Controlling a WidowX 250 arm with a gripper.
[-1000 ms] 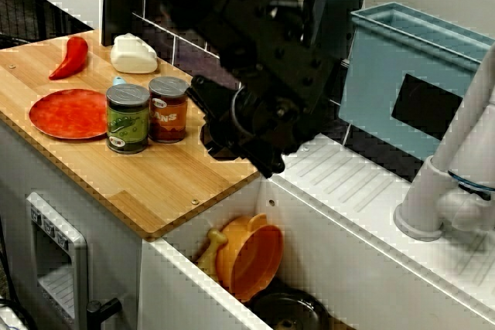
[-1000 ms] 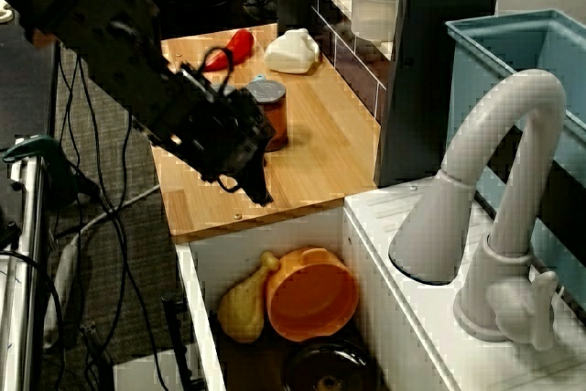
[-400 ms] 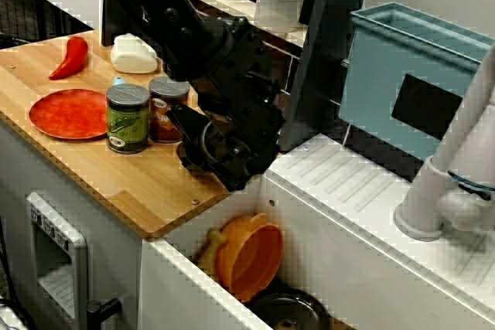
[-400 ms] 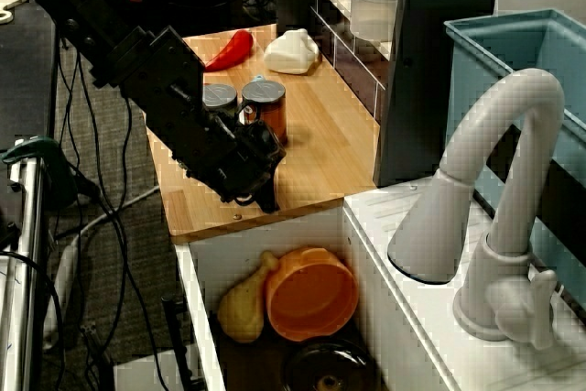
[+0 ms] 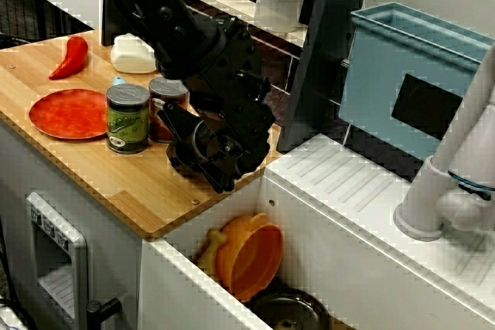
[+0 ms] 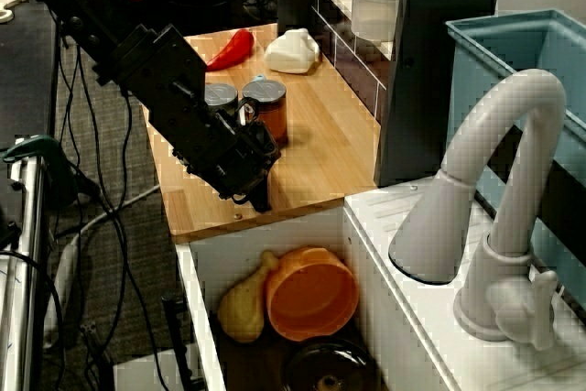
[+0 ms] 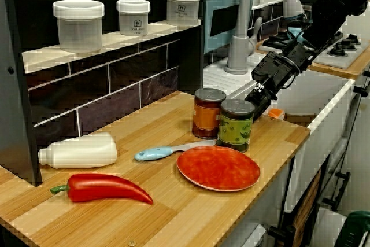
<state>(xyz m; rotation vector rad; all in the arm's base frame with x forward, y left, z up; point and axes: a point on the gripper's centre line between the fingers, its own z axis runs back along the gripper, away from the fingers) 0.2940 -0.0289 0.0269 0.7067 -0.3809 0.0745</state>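
Observation:
My black gripper (image 5: 216,179) hangs low over the wooden counter (image 5: 147,187), near its edge by the sink. Its fingers come together in one dark point with nothing between them. In the view from the sink side the gripper (image 6: 259,199) sits just in front of a brown can (image 6: 265,109) and a green can (image 6: 220,96). Seen from the counter's far end, the gripper (image 7: 256,105) is right beside the green can (image 7: 236,124), and I cannot tell whether they touch. A red plate (image 7: 218,168) lies in front of the cans.
The sink holds an orange bowl (image 5: 251,256), a yellow drumstick toy (image 6: 243,304) and a black pot (image 5: 290,311). A red pepper (image 7: 104,188), a white bottle (image 7: 78,150) and a blue-handled utensil (image 7: 156,153) lie on the counter. A faucet (image 6: 494,180) and a blue bin (image 5: 410,75) stand past the sink.
The arm has swung left and down, from above the counter's sink-side corner to a spot low beside the two cans. Nothing else has moved.

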